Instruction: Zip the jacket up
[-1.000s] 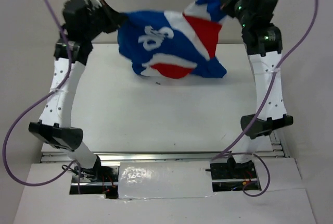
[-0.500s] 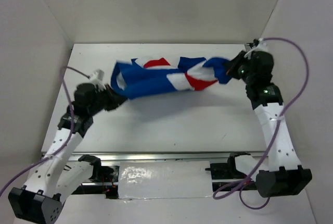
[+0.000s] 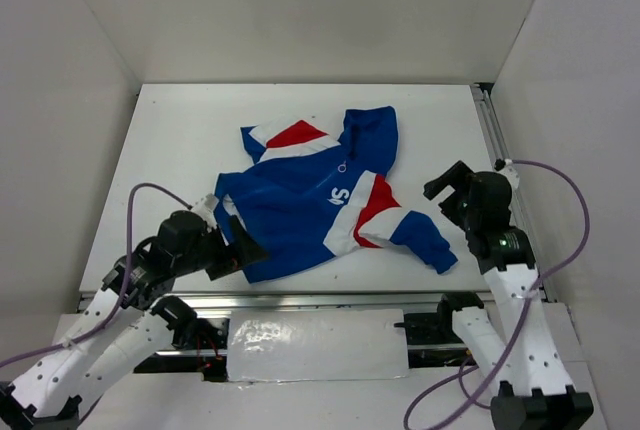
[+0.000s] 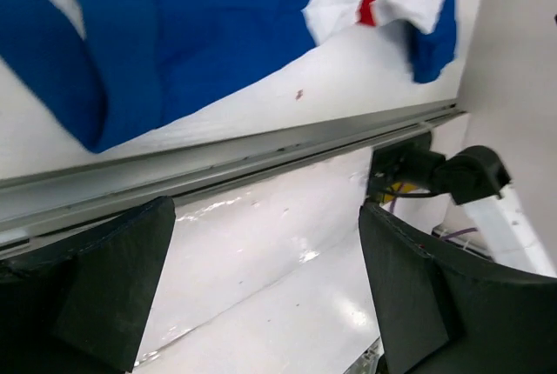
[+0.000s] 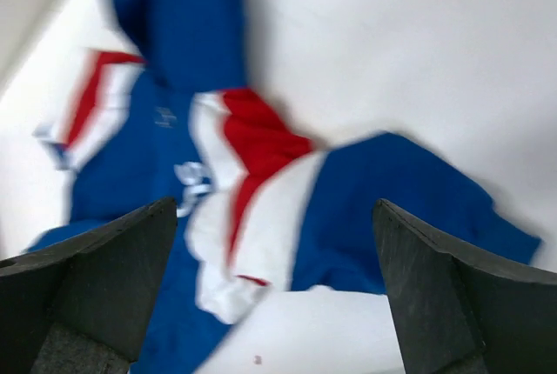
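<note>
On the white table (image 3: 170, 140), one blue, red and white jacket (image 3: 310, 205) lies spread by the near edge, between two tools: left gripper (image 3: 248, 242) and right gripper (image 3: 447, 193), both gaping wide, empty. The overhead view shows the whole garment; the left wrist view shows only part of it.

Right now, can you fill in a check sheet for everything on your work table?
Surface: white table, flat and bare around the clothing.
Job's things: jacket lying rumpled, lettering up; zipper too small to judge.
Clutter: only a tiny reddish speck near the front edge.
Grippers: left gripper open, empty, at the jacket's near corner; right gripper open, empty, near a sleeve.
Cables: purple cables loop off both arms, not on the jacket.
Surroundings: white walls on three sides; metal rail along the near edge.
</note>
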Tool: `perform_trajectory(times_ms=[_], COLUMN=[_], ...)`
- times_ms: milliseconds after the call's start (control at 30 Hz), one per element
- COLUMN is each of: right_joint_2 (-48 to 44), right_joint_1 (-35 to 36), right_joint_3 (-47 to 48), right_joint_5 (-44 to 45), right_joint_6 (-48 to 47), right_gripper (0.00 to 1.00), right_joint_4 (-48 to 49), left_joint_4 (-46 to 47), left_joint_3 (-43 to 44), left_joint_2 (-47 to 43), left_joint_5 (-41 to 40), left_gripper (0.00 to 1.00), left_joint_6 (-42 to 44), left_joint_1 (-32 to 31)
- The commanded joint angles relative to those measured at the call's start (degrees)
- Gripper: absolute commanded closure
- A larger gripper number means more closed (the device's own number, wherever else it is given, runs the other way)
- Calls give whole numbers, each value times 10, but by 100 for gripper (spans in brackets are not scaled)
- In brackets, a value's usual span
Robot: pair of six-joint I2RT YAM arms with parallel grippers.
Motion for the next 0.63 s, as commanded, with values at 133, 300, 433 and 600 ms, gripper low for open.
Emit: perform_trajectory(times_ms=[133,300,433,600], right_joint_2=[-48,-86,-114,-126], right_joint_1=[42,44,46,48], right_joint_3=[38,23,13,-2], right_joint_5=[31,45,75,64], right_joint_6=[-22,-17,-25,-34], right_gripper=[0,0,0,0], right_joint_4=[35,76,90,110], left_joint_4=[3,36,71,75], left_joint_3=[85,99,88,85], left_joint_2=[87,93,60,43], left_joint_5=[-87,-129,-151,-158], left_gripper=[1,1,1,1], left_joint_6=[11,24,45,49], left_joint_1=[-15,-28,-29,-28])
